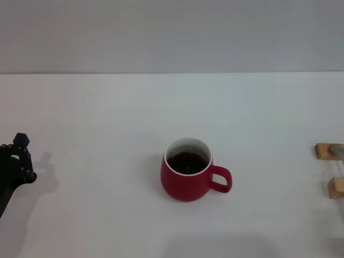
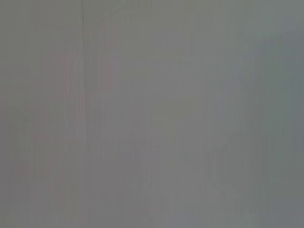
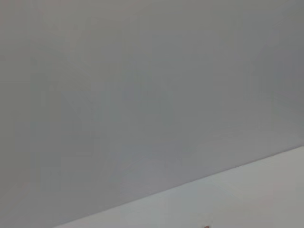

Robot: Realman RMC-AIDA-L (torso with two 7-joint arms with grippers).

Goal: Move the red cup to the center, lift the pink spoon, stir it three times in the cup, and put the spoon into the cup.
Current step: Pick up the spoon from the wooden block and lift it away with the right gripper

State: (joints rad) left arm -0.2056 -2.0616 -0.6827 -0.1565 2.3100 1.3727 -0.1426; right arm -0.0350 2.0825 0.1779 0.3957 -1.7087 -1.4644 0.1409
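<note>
The red cup (image 1: pixel 186 177) stands upright near the middle of the white table (image 1: pixel 107 118). It holds a dark liquid, and its loop handle (image 1: pixel 221 180) points toward the right side. The pink spoon does not show clearly: only a pale grey tip (image 1: pixel 337 150) lies on a wooden block at the far right edge, and I cannot tell what it is. My left gripper (image 1: pixel 17 160) is raised at the far left edge, well away from the cup. My right gripper is out of view. Both wrist views show only blank surfaces.
Two small tan wooden blocks (image 1: pixel 324 151) (image 1: pixel 336 188) sit at the table's far right edge. A grey wall (image 1: pixel 172 32) runs behind the table's far edge. The right wrist view shows wall and a strip of table (image 3: pixel 266 190).
</note>
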